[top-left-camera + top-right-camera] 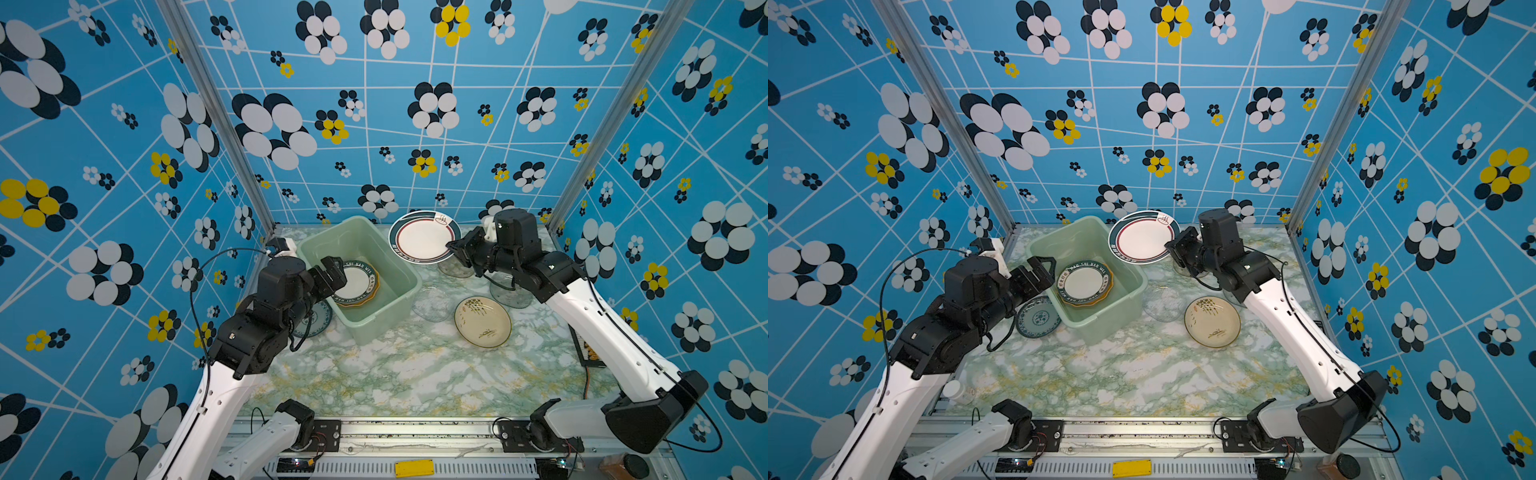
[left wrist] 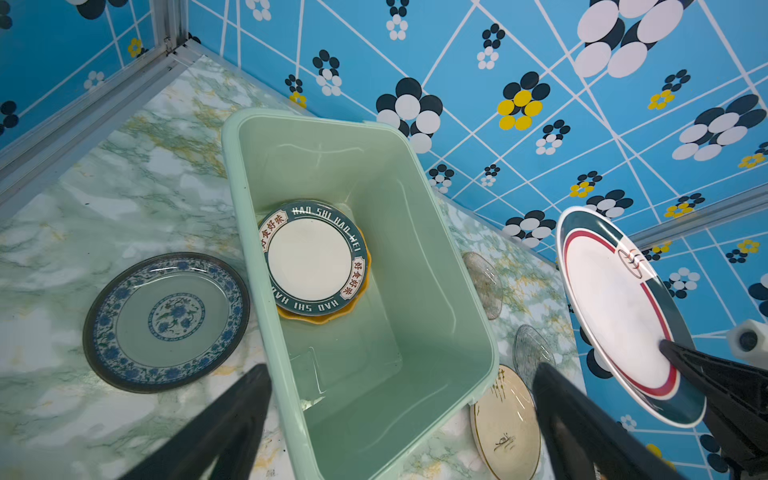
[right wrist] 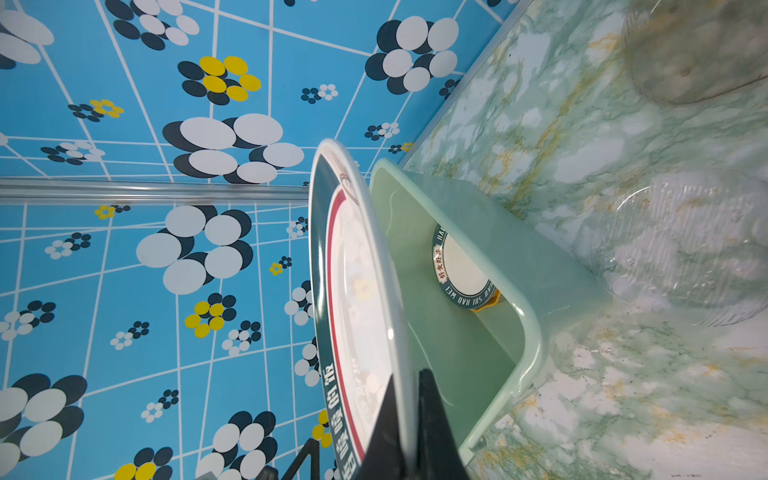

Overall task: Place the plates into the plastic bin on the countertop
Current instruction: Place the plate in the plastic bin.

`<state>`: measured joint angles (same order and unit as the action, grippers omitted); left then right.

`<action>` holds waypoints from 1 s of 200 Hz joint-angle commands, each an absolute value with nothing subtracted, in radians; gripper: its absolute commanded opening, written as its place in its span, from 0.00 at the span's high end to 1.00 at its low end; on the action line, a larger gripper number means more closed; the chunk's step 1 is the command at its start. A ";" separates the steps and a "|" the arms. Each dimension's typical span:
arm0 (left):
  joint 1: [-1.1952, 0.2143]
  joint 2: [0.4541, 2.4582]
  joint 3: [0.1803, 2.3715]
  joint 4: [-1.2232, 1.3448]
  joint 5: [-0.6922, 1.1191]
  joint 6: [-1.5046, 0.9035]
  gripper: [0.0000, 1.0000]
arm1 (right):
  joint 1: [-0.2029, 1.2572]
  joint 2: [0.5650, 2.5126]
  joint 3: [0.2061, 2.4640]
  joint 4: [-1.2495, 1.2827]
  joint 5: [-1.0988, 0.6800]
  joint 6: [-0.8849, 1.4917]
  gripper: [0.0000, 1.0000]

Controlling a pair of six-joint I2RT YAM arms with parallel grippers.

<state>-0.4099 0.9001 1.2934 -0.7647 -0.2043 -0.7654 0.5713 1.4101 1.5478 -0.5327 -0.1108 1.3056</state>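
Working a marbled bench (image 1: 395, 374), mint plastic bin (image 1: 386, 322) skewed toward the back. Mid-carry: pinching the large red-ringed plate (image 1: 422, 243) by its rim in the closed right end effector (image 1: 454, 248), tilted, airborne beside the bin's far corner. Already binned: lettered plate (image 2: 309, 257) over a yellow plate (image 2: 316, 319). Holding the left end effector (image 1: 1040, 275) wide open, empty, by the bin's left rim. Next, likely: swing over, level, lower, release.

The bin (image 2: 332, 166) is smooth plastic, a little translucent, with a soft shine. The worktop (image 1: 395, 374) has a smooth, marble-look face with low gloss. The large plate (image 2: 615, 299), the blue plate (image 2: 166, 320) and the cream plate (image 1: 482, 322) look glazed and glossy. The clear plate (image 3: 681, 249) looks like ribbed glass. The posts (image 1: 215, 108) are brushed metal, and the walls (image 1: 374, 124) look matt.
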 commanded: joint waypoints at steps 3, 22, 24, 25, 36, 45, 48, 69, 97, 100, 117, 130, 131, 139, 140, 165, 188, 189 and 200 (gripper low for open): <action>-0.385 0.896 1.298 -0.785 -0.188 -0.759 0.01 | 0.646 1.458 1.592 -0.467 0.049 1.474 1.00; -0.374 0.897 1.304 -0.785 -0.182 -0.762 0.01 | 0.707 1.504 1.592 -0.431 0.128 1.558 1.00; -0.372 0.897 1.305 -0.786 -0.181 -0.762 0.01 | 0.714 1.508 1.592 -0.423 0.136 1.568 1.00; -0.372 0.898 1.304 -0.787 -0.181 -0.762 0.01 | 0.717 1.510 1.591 -0.423 0.140 1.571 1.00; -0.367 0.897 1.307 -0.788 -0.176 -0.764 0.01 | 0.748 1.534 1.591 -0.400 0.191 1.626 1.00; -0.365 0.895 1.309 -0.794 -0.175 -0.765 0.01 | 0.773 1.557 1.628 -0.372 0.231 1.654 1.00; -0.364 0.894 1.311 -0.796 -0.175 -0.765 0.01 | 0.782 1.564 1.635 -0.369 0.242 1.662 1.00; -0.356 0.886 1.315 -0.818 -0.172 -0.763 0.01 | 0.837 1.640 1.719 -0.418 0.316 1.732 1.00; -0.339 0.869 1.329 -0.853 -0.176 -0.754 0.01 | 0.898 1.729 1.795 -0.456 0.379 1.878 1.00; -0.336 0.866 1.329 -0.855 -0.178 -0.753 0.01 | 0.903 1.739 1.811 -0.465 0.384 1.888 1.00; -0.325 0.857 1.334 -0.870 -0.182 -0.746 0.01 | 0.921 1.807 1.899 -0.519 0.397 1.913 1.00; -0.317 0.851 1.339 -0.876 -0.188 -0.740 0.01 | 0.938 1.855 1.963 -0.553 0.422 1.930 1.00; -0.316 0.850 1.339 -0.875 -0.188 -0.739 0.01 | 0.939 1.859 1.969 -0.555 0.424 1.931 1.00; -0.313 0.845 1.342 -0.880 -0.195 -0.736 0.01 | 0.946 1.892 2.013 -0.581 0.437 1.942 1.00; -0.313 0.845 1.341 -0.880 -0.197 -0.736 0.01 | 0.947 1.897 2.018 -0.585 0.438 1.943 1.00; -0.304 0.825 1.351 -0.895 -0.232 -0.724 0.01 | 0.959 2.003 2.144 -0.643 0.438 1.978 1.00; -0.301 0.807 1.371 -0.924 -0.280 -0.689 0.01 | 0.970 2.100 2.263 -0.704 0.437 2.012 1.00; -0.301 0.806 1.372 -0.926 -0.282 -0.687 0.01 | 0.971 2.103 2.267 -0.705 0.437 2.012 1.00; -0.299 0.798 1.380 -0.939 -0.299 -0.664 0.01 | 0.975 2.138 2.315 -0.735 0.441 2.020 1.00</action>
<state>-0.3130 0.8204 1.3388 -0.8932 -0.2310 -0.7300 0.9615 2.0796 2.2070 -0.6449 0.3981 1.9709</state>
